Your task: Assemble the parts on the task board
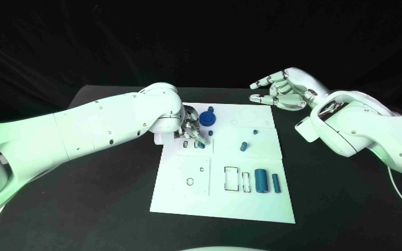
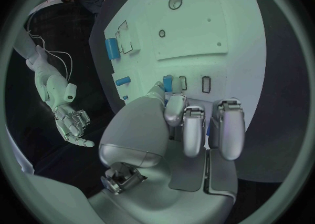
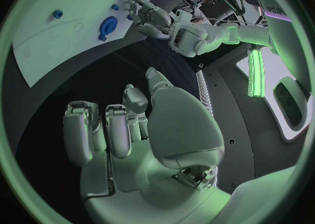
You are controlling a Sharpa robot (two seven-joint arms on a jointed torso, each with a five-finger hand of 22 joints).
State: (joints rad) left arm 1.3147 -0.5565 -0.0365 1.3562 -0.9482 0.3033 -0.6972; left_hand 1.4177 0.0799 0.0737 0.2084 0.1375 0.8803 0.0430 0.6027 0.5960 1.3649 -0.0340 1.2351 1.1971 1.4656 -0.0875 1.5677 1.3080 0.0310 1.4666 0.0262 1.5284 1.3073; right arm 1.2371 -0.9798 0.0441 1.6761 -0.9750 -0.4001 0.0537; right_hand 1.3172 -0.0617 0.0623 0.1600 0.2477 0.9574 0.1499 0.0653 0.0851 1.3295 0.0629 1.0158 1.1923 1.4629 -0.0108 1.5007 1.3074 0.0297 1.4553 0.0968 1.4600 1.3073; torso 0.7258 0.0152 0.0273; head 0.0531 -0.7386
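Note:
The white task board [image 1: 222, 198] lies in the middle of the black table. My left hand [image 1: 189, 130] hovers fingers-down over the board's left side. In the left wrist view, the left hand [image 2: 190, 124] pinches a small blue part [image 2: 168, 83] between thumb and fingertip, next to two narrow slots [image 2: 206, 84]. A blue gear-like part [image 1: 208, 117] sits just beyond that hand. My right hand [image 1: 280, 91] hovers with its fingers spread and nothing in them, off the board's far right corner. The right hand [image 3: 131, 129] also looks empty in its own wrist view.
Two blue cylinders [image 1: 261, 177] [image 1: 275, 183] lie side by side on the board's right, near rectangular cutouts [image 1: 230, 179]. A short blue peg [image 1: 244, 145] and a tiny blue piece [image 1: 254, 130] lie mid-board. Bare black table [image 1: 100, 204] surrounds the board.

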